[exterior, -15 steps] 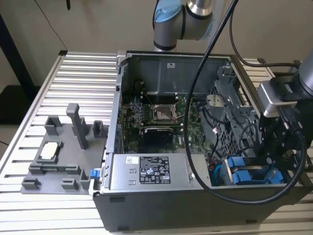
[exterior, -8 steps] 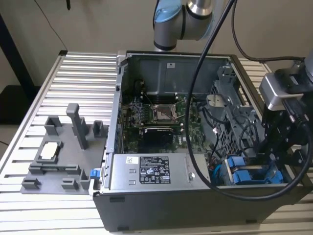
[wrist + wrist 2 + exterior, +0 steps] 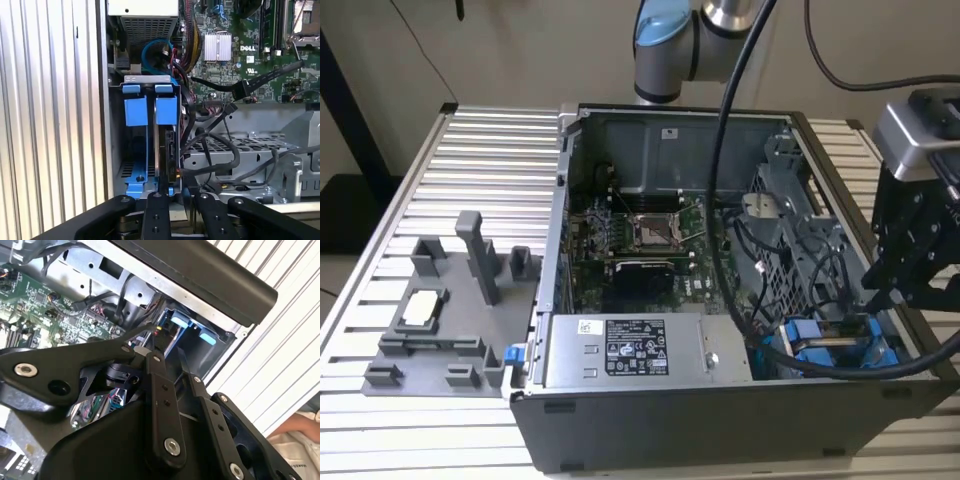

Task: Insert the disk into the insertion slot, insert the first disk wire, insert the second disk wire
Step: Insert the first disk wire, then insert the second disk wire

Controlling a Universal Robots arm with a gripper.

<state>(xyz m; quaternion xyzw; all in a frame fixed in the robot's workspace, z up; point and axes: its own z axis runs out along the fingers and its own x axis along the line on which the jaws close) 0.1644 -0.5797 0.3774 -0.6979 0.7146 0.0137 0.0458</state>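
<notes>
open PC case (image 3: pixel 670 430): PSU box (image 3: pixel 632 352) nearest exterior camera, motherboard (image 3: pixel 640 255) beyond it; grey fixture tray (image 3: pixel 440 320) on slatted table (image 3: pixel 480 160) beside case

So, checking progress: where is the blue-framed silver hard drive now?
The blue-framed silver disk sits in the grey sheet-metal drive cage, exterior view's lower right, beside the grey power-supply box.

The disk (image 3: pixel 166 111) is framed bright blue, the perforated drive cage (image 3: pixel 250 144) is grey, the motherboard (image 3: pixel 260 70) green.

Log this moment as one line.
disk: in insertion slot | claw: close to disk's exposed edge
</notes>
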